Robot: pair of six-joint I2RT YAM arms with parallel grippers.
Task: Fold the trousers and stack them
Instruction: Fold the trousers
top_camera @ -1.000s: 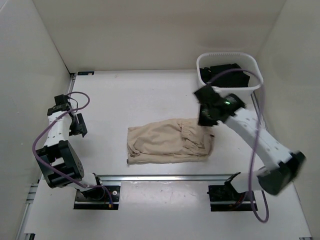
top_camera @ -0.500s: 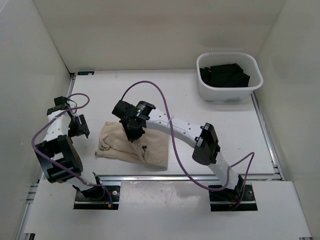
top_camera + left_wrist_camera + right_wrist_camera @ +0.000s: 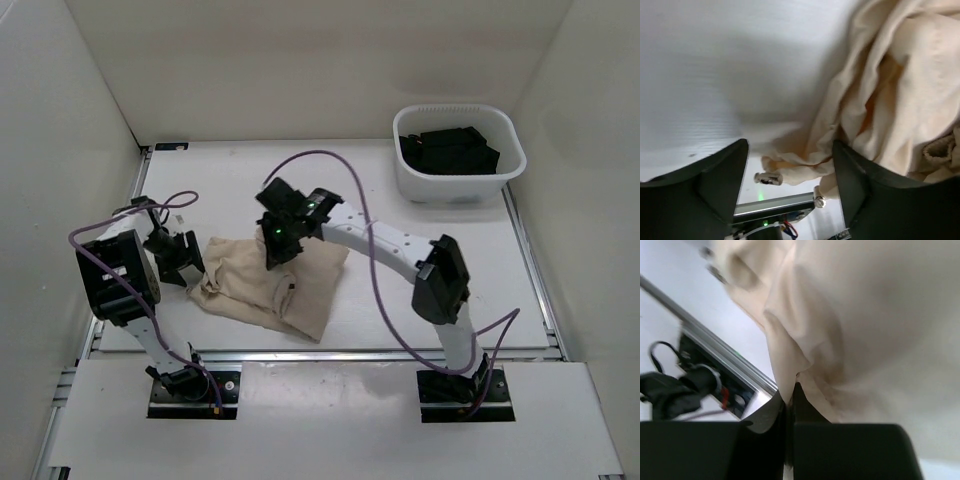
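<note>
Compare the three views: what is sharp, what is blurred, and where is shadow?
Top external: even light, sharp, soft shadows beside the trousers. Left wrist: table blurred and shaded, left gripper dark. Right wrist: cloth soft-focus, right gripper nearly black.

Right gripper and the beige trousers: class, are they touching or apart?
Touching. In the right wrist view the right gripper is shut on a fold of the trousers.

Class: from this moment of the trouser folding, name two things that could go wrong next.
1. The right gripper pinches only a thin ridge of the trousers; it may slip free.
2. The open left gripper faces a bunched edge, so it might grab uneven layers and skew the fold.
</note>
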